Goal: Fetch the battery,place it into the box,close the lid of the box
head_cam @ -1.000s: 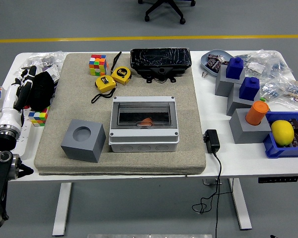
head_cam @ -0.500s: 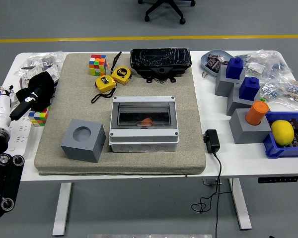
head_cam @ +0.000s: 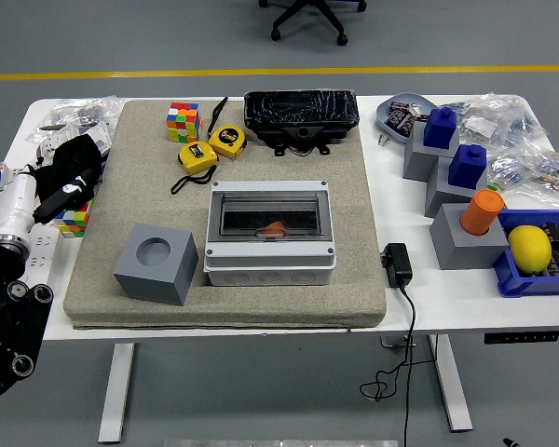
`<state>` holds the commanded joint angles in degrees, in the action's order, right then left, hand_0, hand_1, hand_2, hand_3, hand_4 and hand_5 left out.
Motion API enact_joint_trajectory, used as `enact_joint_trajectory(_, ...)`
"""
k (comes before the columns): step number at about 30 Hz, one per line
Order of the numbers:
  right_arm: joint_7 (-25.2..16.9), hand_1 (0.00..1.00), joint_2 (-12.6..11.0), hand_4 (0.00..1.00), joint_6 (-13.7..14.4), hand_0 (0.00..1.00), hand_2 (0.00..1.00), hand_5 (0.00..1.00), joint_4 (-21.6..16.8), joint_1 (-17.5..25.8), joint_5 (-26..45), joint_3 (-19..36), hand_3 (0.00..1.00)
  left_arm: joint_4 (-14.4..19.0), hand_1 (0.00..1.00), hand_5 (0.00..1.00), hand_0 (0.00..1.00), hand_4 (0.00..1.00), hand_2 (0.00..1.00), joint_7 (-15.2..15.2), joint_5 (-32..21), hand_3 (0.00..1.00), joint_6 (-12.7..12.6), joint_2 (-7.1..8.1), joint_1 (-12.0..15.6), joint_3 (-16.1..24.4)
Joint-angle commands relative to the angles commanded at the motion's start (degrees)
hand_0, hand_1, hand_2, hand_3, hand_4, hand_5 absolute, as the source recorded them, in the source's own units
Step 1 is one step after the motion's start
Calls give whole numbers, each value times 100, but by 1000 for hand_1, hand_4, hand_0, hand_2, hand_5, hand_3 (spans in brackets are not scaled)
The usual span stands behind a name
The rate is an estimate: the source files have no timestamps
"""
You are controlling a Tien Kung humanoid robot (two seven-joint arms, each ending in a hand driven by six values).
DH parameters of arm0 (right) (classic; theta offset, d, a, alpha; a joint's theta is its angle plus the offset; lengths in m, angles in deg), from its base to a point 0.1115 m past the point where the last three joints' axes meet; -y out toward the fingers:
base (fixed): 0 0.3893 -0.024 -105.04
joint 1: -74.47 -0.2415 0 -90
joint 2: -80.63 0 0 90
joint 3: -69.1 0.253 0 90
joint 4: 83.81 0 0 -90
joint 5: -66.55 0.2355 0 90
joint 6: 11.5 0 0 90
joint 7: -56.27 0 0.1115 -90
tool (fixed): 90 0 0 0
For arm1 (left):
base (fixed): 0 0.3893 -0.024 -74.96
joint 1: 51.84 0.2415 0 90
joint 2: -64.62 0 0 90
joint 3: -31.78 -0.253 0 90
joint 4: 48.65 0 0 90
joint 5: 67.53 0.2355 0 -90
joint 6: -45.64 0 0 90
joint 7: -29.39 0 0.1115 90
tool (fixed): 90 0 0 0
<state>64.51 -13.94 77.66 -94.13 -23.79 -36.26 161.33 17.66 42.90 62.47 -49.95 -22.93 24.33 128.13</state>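
The left hand (head_cam: 67, 177) hovers over the white tabletop's (head_cam: 419, 303) left edge, fingers loosely curled, holding nothing. On the beige mat (head_cam: 261, 303), the grey plastic box (head_cam: 270, 233) sits with its clear lid (head_cam: 270, 216) down, a small orange battery (head_cam: 276, 228) visible inside.

A: Any readable text, labels or numbers?

B: None legible. The two yellow tape measures (head_cam: 214, 147) toward the bench's (head_cam: 429, 296) far edge have dark face labels, print too small to read. Bagged parts (head_cam: 531, 149) at the far right corner show markings, also unreadable.

A: Box (head_cam: 270, 233)?

B: No marking visible.
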Motion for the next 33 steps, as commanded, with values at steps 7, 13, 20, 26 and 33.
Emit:
enact_joint_trajectory(7,-22,751,-13,998,-33,834,721,865,0,-9,-90,74,734,-433,597,256,551,998,622,-286,0,709,-542,108,-281,29)
enact_joint_trajectory(13,-114,749,-34,998,-56,831,719,867,0,-29,-50,83,734,-951,607,294,572,998,633,-392,0,716,-595,255,-520,-3)
enact_joint_trajectory(20,-94,749,-27,998,-61,831,720,875,0,-24,-20,18,734,-1384,630,319,576,998,672,-580,0,730,-591,343,-781,-79)
enact_joint_trajectory(26,-59,746,-38,998,-43,830,720,901,0,-23,-17,16,735,-1692,700,404,620,998,713,-848,0,744,-720,364,-964,-57)
enact_joint_trajectory(33,-72,745,-68,998,-23,834,720,933,0,-56,66,-42,736,-1990,697,405,605,998,705,-1058,0,735,-980,383,-1141,12)
